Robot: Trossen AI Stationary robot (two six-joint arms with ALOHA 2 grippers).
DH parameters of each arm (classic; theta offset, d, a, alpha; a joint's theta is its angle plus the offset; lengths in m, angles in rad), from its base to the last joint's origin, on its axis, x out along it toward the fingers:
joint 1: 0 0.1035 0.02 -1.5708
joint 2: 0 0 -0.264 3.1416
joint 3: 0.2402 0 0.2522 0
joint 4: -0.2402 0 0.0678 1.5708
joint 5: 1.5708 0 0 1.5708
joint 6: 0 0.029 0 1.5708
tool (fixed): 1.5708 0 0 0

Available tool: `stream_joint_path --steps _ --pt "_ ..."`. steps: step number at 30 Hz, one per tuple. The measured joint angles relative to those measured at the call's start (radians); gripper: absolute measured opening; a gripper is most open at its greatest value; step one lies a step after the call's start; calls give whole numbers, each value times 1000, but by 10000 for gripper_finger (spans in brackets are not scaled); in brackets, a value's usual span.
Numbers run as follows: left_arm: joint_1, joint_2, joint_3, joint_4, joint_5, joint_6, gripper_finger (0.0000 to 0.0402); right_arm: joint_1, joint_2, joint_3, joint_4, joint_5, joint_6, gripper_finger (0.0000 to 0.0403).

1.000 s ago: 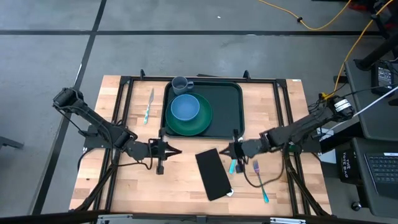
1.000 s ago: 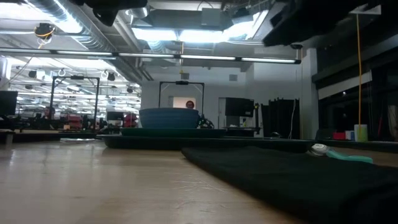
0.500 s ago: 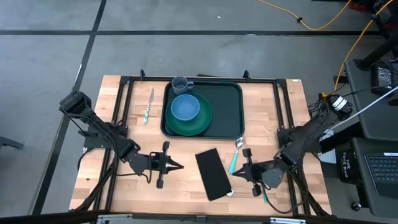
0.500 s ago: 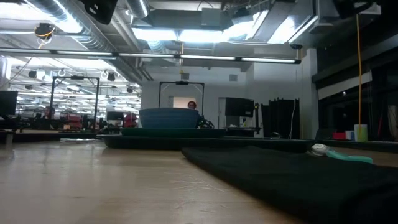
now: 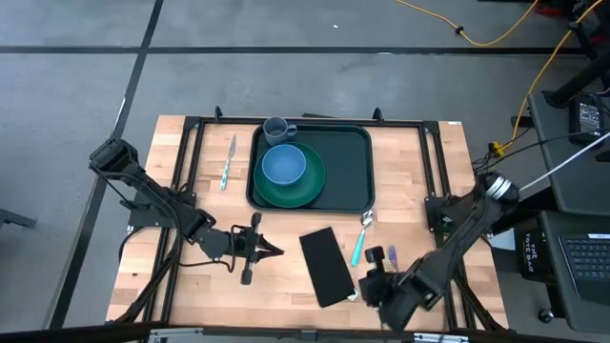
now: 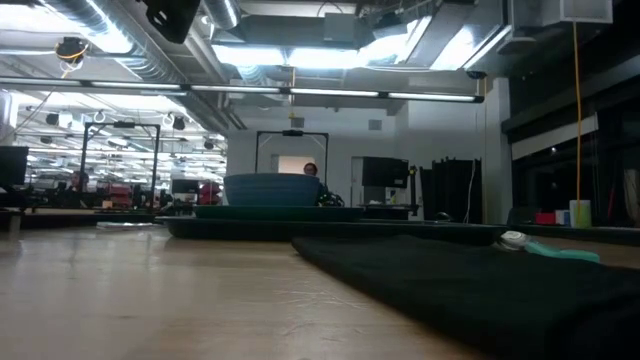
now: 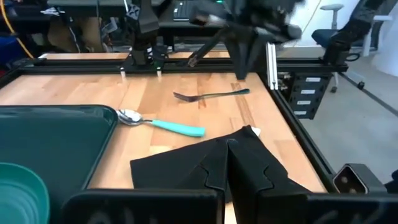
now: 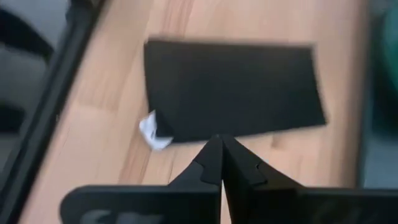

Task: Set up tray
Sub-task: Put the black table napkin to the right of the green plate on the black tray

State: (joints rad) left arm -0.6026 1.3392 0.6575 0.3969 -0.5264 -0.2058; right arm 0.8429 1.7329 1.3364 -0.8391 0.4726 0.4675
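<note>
High view shows the main risk: the right gripper [image 5: 374, 286] hangs with its fingers pressed together, holding nothing, just past the near corner of the black napkin [image 5: 327, 266], with the spoon [image 5: 359, 246] and the fork [image 5: 397, 276] lying loose on the wood right beside it. A descent from here with the fingers together would likely shove the napkin or knock the cutlery askew instead of picking anything up; the napkin is thin and flat, so a pinch at its edge could also slip or drag it toward the table's front edge. In the right wrist view the joined fingertips [image 8: 219, 152] point at the napkin's near edge, where a small white tag [image 8: 152, 130] sticks out, so the approach looks aimed there, but that is a guess. The left gripper [image 5: 270, 252] is likewise shut and empty, held well above bare wood with the napkin just ahead of its tips; if both arms reach for the napkin together, they could collide. The tray [image 5: 351, 170] sits well beyond both grippers, toward the far side of the table, already carrying a green plate [image 5: 310, 188] with a blue bowl [image 5: 283, 165] and a cup [image 5: 276, 129]. A knife [image 5: 229, 160] lies outside the tray, far from the right gripper. The right arm folds sharply back from the table's right side; the left arm stretches in from the left.
</note>
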Motion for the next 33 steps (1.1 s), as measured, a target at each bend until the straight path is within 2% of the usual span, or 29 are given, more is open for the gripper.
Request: stream_joint_path --steps 5,11,23,28,33 --pt "19 0 0 -4 2 -1 1 3 173 144 -166 -80 0 4" --pt "18 0 0 -8 5 17 5 35 279 255 -229 -77 -2 4" --pt "18 0 0 -17 4 18 2 96 291 280 -226 -75 -2 11" --pt "18 0 0 -16 4 17 5 96 291 280 -225 -75 -27 42" --pt "18 0 0 -16 4 17 1 96 291 279 -225 -74 -33 92"
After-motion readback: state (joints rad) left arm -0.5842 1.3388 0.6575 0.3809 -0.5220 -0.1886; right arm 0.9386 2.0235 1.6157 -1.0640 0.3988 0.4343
